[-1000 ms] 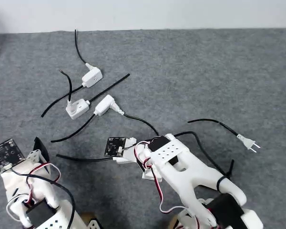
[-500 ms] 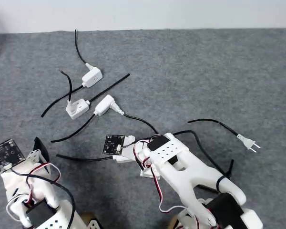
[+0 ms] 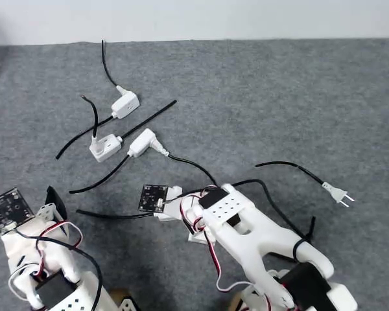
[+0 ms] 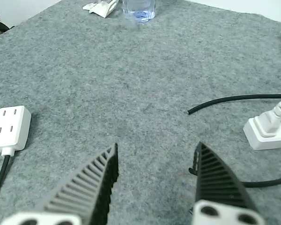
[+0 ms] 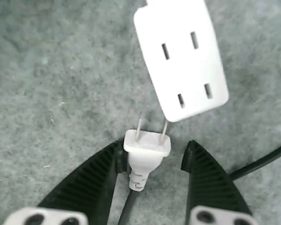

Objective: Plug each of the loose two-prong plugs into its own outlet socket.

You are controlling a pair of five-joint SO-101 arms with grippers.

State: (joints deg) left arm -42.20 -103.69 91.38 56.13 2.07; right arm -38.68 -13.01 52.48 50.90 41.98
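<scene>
My right gripper (image 5: 152,144) is open around a white two-prong plug (image 5: 147,143). The plug rests against one finger, with a small gap to the other. Its prongs point at a white outlet socket (image 5: 180,58) just ahead and stop short of the slots. In the high view this arm (image 3: 246,227) sits low in the middle and covers that plug. A second loose plug (image 3: 336,193) on a black cable lies at the right. My left gripper (image 4: 154,154) is open over bare mat, with a white socket (image 4: 9,126) to one side and a plugged socket (image 4: 267,131) to the other.
Three white sockets (image 3: 125,103) (image 3: 105,148) (image 3: 141,142) with black cables lie at the upper left of the grey mat (image 3: 279,97). More cable loops run beside the right arm. A clear bottle (image 4: 138,9) stands far off.
The right arm has crept a little to the left over the mat. The left arm and the sockets at the upper left have not moved.
</scene>
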